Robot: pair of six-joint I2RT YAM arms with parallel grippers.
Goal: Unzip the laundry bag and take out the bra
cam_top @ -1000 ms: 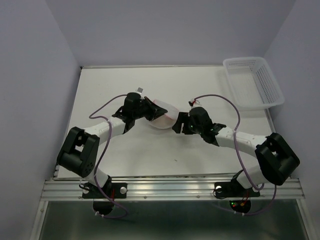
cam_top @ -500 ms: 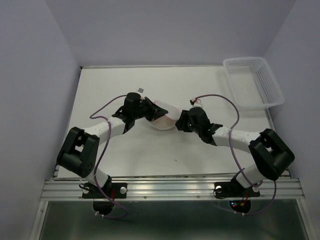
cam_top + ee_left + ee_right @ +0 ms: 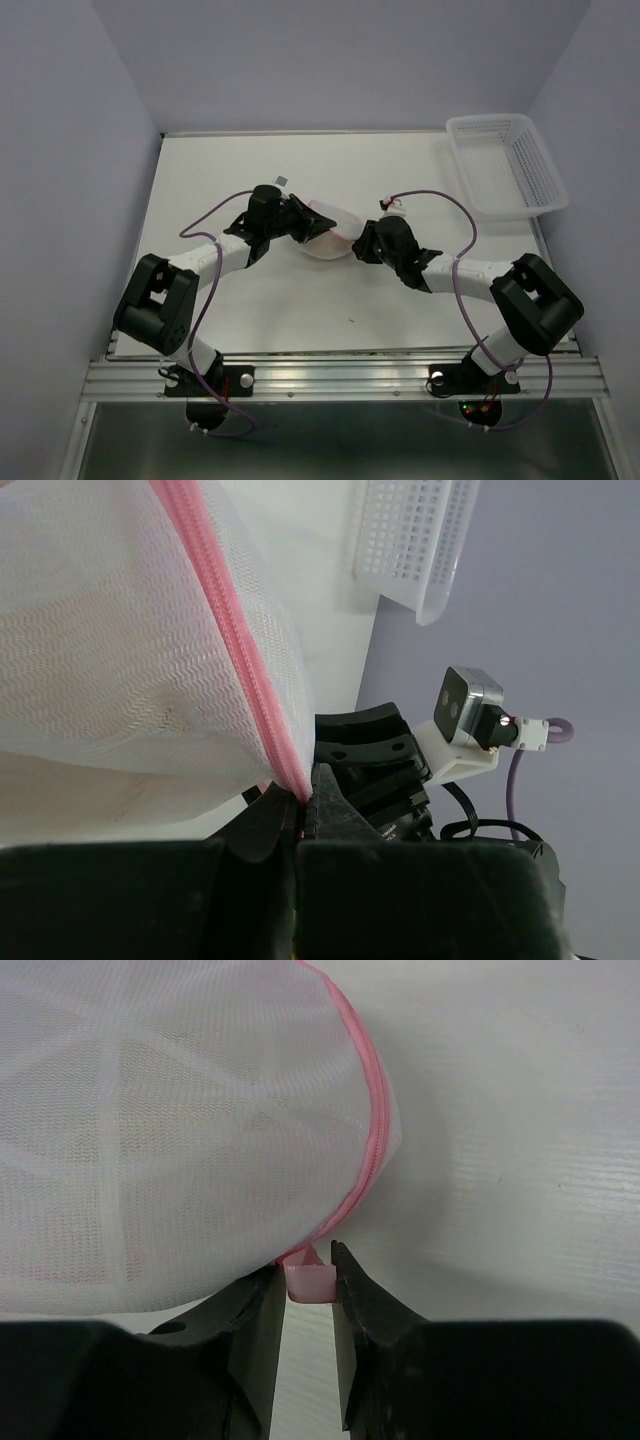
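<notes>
Gripping pink-rimmed laundry bag [image 3: 180, 1130]

Bag [image 3: 330, 236] in the middle of the table [image 3: 230, 180], between left gripper [image 3: 306, 226] and right gripper [image 3: 356, 243]. Basket [image 3: 546, 172] at the far right corner.

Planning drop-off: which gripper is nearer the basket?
Right. The right gripper is at the laundry bag edge facing the basket; the left gripper is at its far edge.

White worktop [image 3: 200, 180], matte, evenly lit. Pale lavender walls on three sides: back [image 3: 320, 60], left [image 3: 60, 200], right [image 3: 600, 70]. Aluminium rail [image 3: 340, 378] along near edge, dark surface [image 3: 340, 440] below. White lattice basket [image 3: 505, 165] at far right corner.
</notes>
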